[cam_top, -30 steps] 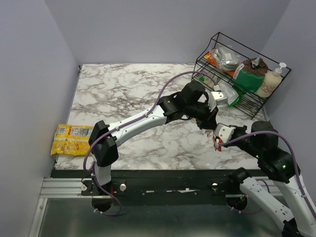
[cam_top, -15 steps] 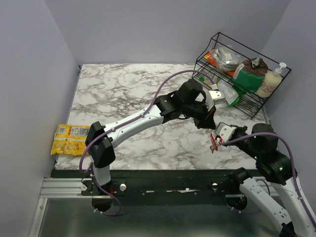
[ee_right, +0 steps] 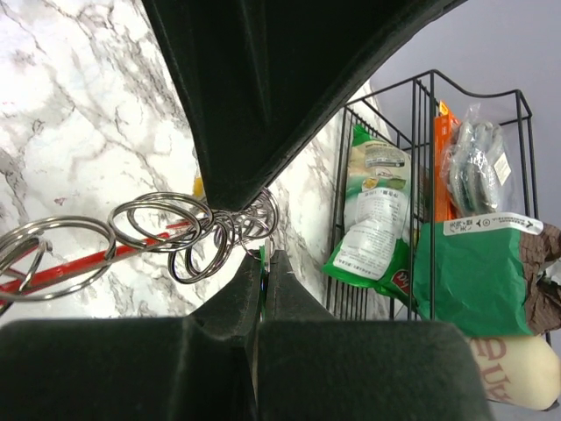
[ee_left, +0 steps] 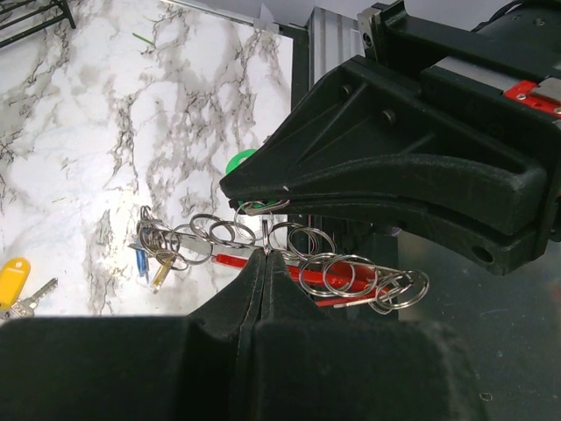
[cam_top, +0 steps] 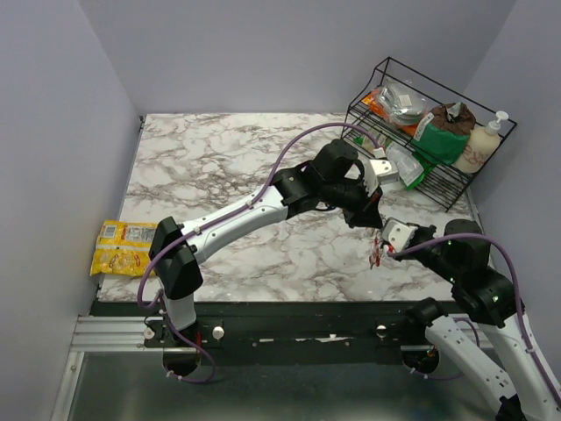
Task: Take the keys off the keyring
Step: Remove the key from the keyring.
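Keyring [ee_left: 307,274] held above bench [ee_left: 88,132] front edge, long axis sideways in left wrist view, keys [ee_left: 153,259] at its left end. Left fingers [ee_left: 237,298] and right fingers [ee_left: 394,175] both pinch it tight. Top view: red speck only.

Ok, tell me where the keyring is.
Top view, right side: the keyring hangs over the table between both arms' shut jaws, near the wire rack.

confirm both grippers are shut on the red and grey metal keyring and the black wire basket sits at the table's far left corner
No: the black wire basket sits at the table's far right corner, as the top external view shows. The left gripper and right gripper are shut on the red and grey metal keyring.
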Robot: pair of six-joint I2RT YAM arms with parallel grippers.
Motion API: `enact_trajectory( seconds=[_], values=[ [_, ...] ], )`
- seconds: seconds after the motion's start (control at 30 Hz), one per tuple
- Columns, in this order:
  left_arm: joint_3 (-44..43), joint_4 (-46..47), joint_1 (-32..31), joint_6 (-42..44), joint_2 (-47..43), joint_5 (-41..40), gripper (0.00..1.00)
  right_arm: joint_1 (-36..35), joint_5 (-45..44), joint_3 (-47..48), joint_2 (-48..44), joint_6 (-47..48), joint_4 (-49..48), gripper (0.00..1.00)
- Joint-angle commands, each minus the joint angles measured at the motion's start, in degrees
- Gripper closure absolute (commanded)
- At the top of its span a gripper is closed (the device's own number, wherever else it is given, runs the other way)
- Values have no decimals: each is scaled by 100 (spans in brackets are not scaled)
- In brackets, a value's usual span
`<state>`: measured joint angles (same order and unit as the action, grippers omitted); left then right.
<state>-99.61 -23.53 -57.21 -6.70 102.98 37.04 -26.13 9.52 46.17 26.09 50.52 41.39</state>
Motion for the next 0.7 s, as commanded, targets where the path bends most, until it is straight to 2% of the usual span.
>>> enact_trajectory(
  seconds=[0.0, 0.27, 0.43, 0.67],
  values=[
    [-32, -3, 43, 90, -305, -82, 100, 46, 339, 172, -121, -69, 167, 99],
    [-76, -46, 43, 11, -129, -548, 100, 64, 876, 963, -16, -69, 730, 99],
    [-85, -47, 52, -33, -59, -689, 100, 47, 920, 999, -16, -34, 810, 99],
    [-67, 32, 52, -60, 20, -295, 100, 55, 376, 788, 10, -51, 327, 99]
  ],
)
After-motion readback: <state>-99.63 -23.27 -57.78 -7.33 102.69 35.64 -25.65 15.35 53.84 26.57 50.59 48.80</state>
